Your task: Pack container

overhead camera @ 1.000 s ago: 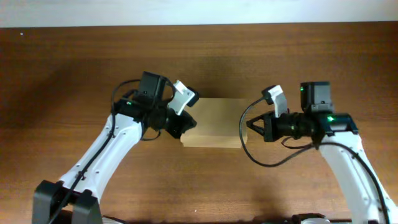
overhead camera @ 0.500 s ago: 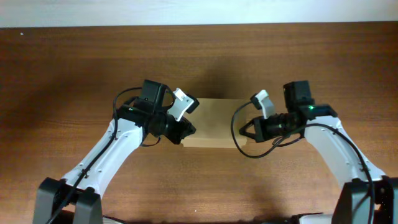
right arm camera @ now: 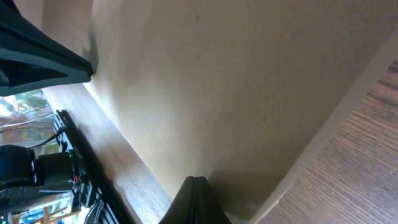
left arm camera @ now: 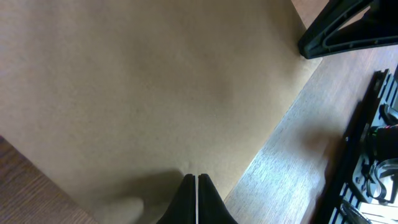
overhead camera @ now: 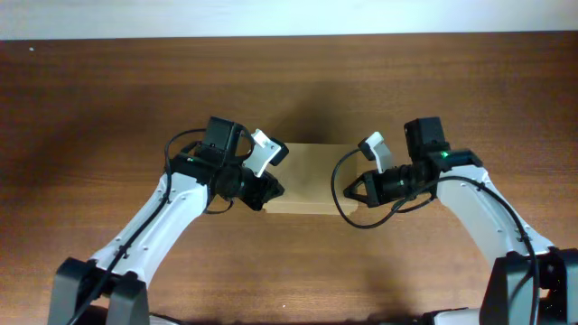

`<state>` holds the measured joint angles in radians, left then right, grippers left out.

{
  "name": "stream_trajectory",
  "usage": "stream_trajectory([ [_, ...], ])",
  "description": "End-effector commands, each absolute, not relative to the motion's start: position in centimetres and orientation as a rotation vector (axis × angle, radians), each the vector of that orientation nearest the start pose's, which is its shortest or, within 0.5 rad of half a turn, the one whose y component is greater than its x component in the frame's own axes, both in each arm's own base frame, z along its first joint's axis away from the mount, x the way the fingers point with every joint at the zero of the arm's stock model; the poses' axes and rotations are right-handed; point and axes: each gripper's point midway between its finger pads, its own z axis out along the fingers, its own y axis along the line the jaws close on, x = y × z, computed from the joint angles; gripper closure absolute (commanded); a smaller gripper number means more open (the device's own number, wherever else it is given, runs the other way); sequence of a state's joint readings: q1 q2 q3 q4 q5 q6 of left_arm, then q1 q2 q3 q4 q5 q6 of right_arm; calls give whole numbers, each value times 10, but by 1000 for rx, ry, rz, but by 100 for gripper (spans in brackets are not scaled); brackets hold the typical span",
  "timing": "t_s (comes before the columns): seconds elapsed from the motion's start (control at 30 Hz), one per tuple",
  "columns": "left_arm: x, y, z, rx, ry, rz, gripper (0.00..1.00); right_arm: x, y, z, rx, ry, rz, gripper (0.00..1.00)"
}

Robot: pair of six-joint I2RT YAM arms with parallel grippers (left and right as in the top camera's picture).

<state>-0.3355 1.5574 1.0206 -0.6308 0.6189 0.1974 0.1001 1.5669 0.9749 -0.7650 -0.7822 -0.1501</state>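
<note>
Left fingers (left arm camera: pixel 185 202) and right fingers (right arm camera: pixel 186 200) each clenched empty, tips on the closed container (overhead camera: pixel 312 181).

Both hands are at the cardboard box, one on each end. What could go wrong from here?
1. The left hand and right hand are both shut, narrow tips against the container; hard pressing could dent the cardboard.
2. If one hand pushes more than the other, the container may slide or turn on the smooth table.
3. The hands face each other across the container, so they could collide if it slips away.
</note>
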Motion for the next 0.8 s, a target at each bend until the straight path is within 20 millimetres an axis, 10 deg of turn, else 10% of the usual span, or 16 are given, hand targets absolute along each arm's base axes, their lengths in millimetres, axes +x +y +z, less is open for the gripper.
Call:
stream_trajectory([
  [0.0, 291, -202, 132, 842, 2448, -824, 98, 291, 148, 117, -478, 2645, 1017, 96],
  [0.37, 246, -170, 225, 811, 2240, -646, 98, 267, 144, 241, -488, 2338, 917, 96],
  [0.77, 171, -144, 236, 813, 2274, -654, 98, 172, 112, 256, -368, 2423, 756, 96],
])
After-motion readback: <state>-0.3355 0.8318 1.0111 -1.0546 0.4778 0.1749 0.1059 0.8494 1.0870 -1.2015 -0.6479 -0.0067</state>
